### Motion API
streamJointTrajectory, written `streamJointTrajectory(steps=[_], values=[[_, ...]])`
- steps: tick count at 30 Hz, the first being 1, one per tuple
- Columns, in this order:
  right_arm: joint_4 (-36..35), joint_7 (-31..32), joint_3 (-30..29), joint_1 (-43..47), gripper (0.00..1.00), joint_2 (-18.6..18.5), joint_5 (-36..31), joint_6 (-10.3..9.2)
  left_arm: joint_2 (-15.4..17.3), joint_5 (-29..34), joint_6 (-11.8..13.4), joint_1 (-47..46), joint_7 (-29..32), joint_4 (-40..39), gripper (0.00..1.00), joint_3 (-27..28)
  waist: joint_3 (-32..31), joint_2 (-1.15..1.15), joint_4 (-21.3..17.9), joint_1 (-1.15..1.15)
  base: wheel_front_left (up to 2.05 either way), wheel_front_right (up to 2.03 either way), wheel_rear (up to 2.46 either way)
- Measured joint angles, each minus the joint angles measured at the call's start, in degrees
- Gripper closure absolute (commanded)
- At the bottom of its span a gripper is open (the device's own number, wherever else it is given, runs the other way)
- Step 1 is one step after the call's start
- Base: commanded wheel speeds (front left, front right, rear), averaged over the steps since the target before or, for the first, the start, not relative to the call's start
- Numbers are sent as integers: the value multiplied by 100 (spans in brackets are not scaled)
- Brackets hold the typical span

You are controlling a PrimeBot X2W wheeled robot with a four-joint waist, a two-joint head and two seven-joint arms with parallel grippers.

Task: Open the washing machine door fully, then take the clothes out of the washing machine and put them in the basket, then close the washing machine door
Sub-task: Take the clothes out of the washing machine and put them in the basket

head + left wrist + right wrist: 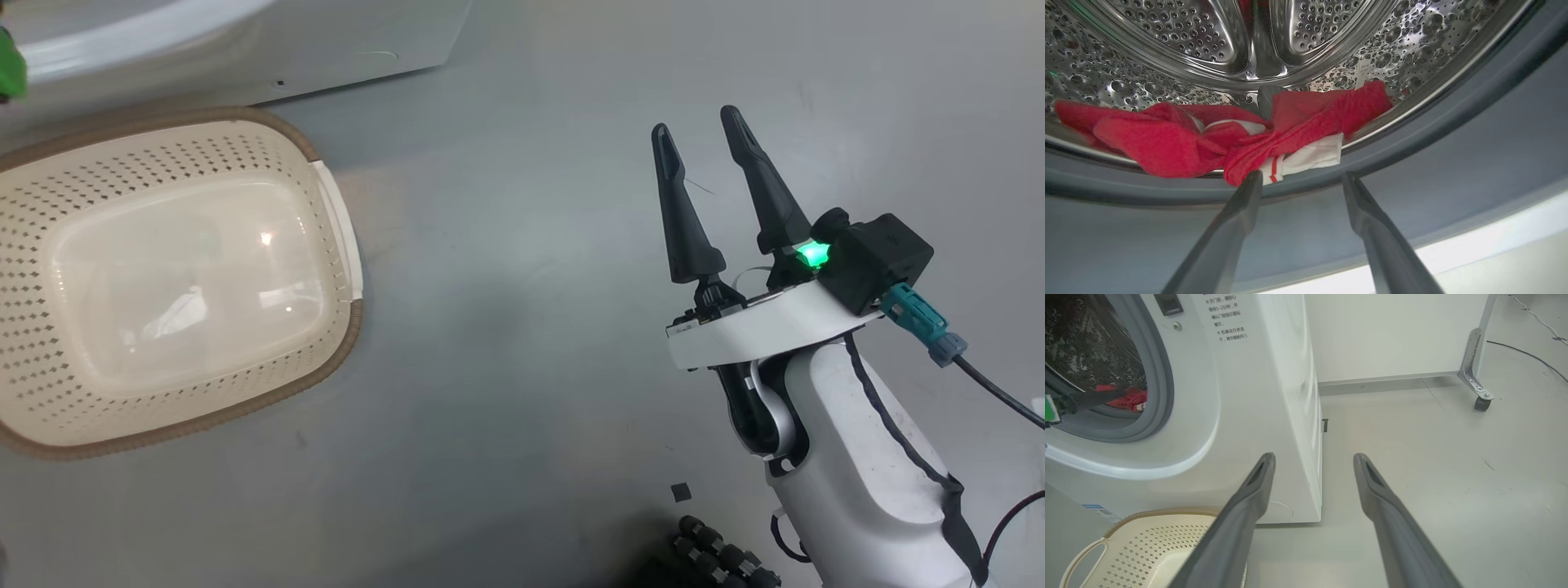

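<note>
The washing machine (1241,416) stands with its grey-ringed mouth uncovered; the washing machine door is out of view. Red clothes (1167,139) with a white patch lie at the front lip of the steel drum (1208,32). My left gripper (1301,176) is open just over the rubber ring, its left fingertip at the edge of the red fabric, holding nothing. The right wrist view shows the clothes (1128,400) inside the mouth with a dark finger reaching in. The cream basket (351,327) sits empty on the floor below the machine. My right gripper (695,122) hovers open over bare floor, right of the basket.
The machine's white base (245,49) is just behind the basket (1163,513). A white panel on a caster (1480,400) stands behind and right of the machine, with a cable (1527,355) on the floor. Grey floor stretches right of the machine.
</note>
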Motion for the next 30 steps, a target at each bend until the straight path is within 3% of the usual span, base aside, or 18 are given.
streamJointTrajectory(steps=[10, 19, 30], values=[[-80, 0, 277, -90, 0, 2, 253, -87, 449, 169, -1, -720, 332, 385, 0, 75, 161, 0, -457, 0, 0, 0, 0], [-157, 0, 450, -120, 0, 4, 336, -105, 590, 170, 1, -1268, 560, 681, 0, 129, 301, 0, -707, 0, 0, 0, 0], [-177, 0, 520, -216, 0, 5, 345, -196, 579, 35, 1, -1624, 1394, 1266, 0, 99, 453, 0, -758, 0, 0, 0, 0]])
